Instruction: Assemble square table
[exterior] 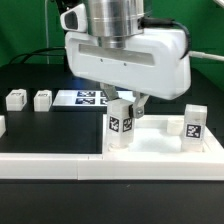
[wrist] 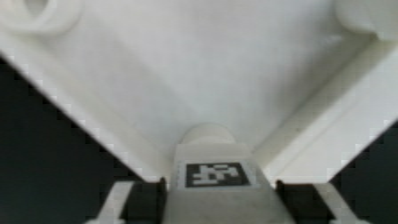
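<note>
**Q:** Black bench (exterior: pixel 40 130) forms the background of both views. What do we mark on it first?

**A:** We mark the table top (exterior: pixel 165 148), a white tray lying flat toward the exterior view's right. The rail (exterior: pixel 50 165) runs across the bench. The marker board (exterior: pixel 85 98) lies behind, and two spare legs (exterior: pixel 15 99) (exterior: pixel 42 99) lie apart at the exterior view's left.

**Q:** Where is the gripper (exterior: pixel 124 108), and what state do we give it?

**A:** It hangs straight over the left end of the table top. We read it as closed on a leg (exterior: pixel 120 126). In the wrist view the fingers (wrist: pixel 143 205) flank the tagged leg (wrist: pixel 214 172) on both sides. The edges there are blurred, so we take the contact as probable, not certain.

**Q:** Which relation governs the coming move?

**A:** The leg lies directly below the gripper, with its long axis upright and in line with the arm. Its foot looks seated on the table top (wrist: pixel 196 70), near the left corner. We judge that any turn or push should run along that vertical axis.

**Q:** What else do we note?

**A:** A second leg (exterior: pixel 193 125) stands upright on the table top at the far right, well apart from the first. A round hole (wrist: pixel 39 15) shows in the wrist view.
</note>
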You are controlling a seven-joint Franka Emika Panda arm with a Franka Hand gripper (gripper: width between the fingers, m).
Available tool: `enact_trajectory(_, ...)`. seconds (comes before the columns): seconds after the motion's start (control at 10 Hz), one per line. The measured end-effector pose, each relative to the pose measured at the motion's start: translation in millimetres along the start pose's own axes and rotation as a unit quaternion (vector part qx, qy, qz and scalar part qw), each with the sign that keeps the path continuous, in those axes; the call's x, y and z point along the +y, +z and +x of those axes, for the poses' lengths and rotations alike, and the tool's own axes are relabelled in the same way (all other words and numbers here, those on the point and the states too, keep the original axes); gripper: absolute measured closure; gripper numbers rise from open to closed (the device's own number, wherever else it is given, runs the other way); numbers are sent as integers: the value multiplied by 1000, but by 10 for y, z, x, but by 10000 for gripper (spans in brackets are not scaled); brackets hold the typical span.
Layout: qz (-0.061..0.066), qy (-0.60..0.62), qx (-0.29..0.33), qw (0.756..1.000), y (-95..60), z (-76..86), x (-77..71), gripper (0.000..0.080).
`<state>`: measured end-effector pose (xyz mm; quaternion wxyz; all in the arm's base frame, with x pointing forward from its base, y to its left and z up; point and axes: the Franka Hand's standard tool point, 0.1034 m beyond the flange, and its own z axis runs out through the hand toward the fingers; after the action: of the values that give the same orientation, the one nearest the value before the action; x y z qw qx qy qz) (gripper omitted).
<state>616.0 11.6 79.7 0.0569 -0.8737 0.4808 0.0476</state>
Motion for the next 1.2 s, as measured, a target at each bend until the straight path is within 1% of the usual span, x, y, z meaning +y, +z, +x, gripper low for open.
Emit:
enact_trajectory(0.1,24,87,-16,996,-2,17,-3,508)
enact_trajectory(0.2,22,104,-14,994,0,2,-17,508)
enact_trajectory(0.4,23,162,-15,986,2,-8,-30,508)
enact_trajectory(0.5,22,205,-16,978,3,-9,-34,508)
enact_trajectory(0.7,21,309,-18,951,0,10,-24,508)
enact_trajectory(0.8,21,309,-18,951,1,5,-28,508)
enact_trajectory(1.0,21,277,-17,960,4,1,-25,494)
enact_trajectory(1.1,15,208,-14,978,11,-14,-15,323)
enact_trajectory(1.2,14,73,2,997,11,-37,-59,189)
